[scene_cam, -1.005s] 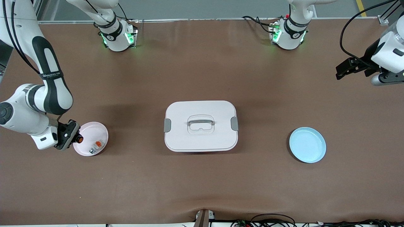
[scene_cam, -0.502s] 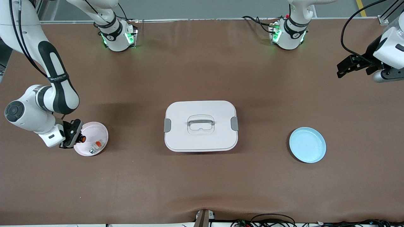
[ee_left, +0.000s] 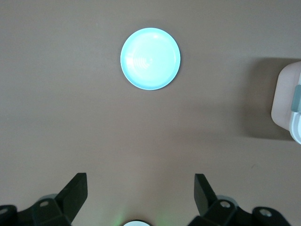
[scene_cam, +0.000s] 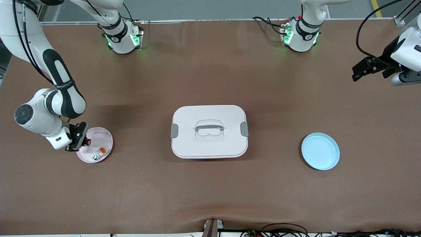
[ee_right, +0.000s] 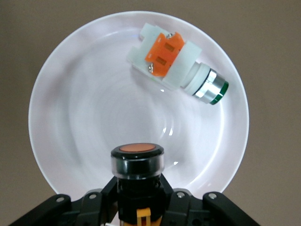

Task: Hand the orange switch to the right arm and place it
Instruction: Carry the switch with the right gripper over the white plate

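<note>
My right gripper [scene_cam: 81, 141] is shut on the orange switch [scene_cam: 87, 142], a black stubby button part with a round orange end. It holds the switch over the pink plate [scene_cam: 106, 138] at the right arm's end of the table. In the right wrist view the switch [ee_right: 137, 162] sits between the fingers, above the plate [ee_right: 61, 117]. My left gripper [scene_cam: 360, 70] is open and empty, raised over the table at the left arm's end; its wrist view shows its two fingers [ee_left: 75, 188] spread apart.
A white-grey part with an orange piece [scene_cam: 100, 152] lies on the pink plate, also in the right wrist view [ee_right: 176, 63]. A white lidded box [scene_cam: 209, 131] stands mid-table. A light blue plate [scene_cam: 320, 151] sits toward the left arm's end.
My right gripper has moved with the switch down toward the pink plate. My left gripper has shifted slightly.
</note>
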You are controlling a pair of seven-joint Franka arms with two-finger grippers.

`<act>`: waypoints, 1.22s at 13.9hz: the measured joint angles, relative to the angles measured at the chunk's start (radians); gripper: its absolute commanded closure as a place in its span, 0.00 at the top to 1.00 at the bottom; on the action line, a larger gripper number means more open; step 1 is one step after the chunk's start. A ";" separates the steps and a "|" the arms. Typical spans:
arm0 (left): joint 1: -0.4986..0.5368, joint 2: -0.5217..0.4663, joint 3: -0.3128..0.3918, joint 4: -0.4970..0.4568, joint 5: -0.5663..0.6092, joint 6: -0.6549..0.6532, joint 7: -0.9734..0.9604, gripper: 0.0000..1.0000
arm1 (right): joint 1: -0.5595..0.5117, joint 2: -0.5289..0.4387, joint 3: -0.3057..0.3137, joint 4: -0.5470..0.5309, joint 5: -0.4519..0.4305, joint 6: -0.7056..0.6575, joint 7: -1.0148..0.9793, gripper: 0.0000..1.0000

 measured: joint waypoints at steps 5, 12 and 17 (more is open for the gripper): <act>0.000 0.037 0.001 0.036 0.000 0.002 0.000 1.00 | 0.000 0.000 0.009 -0.020 0.000 0.022 -0.037 0.00; 0.001 0.041 0.004 0.041 0.000 0.003 0.000 1.00 | 0.001 0.017 0.013 -0.039 0.000 0.056 -0.039 0.00; 0.010 0.041 0.005 0.049 0.000 0.003 0.000 1.00 | 0.001 0.024 0.014 -0.039 0.000 0.064 -0.039 0.00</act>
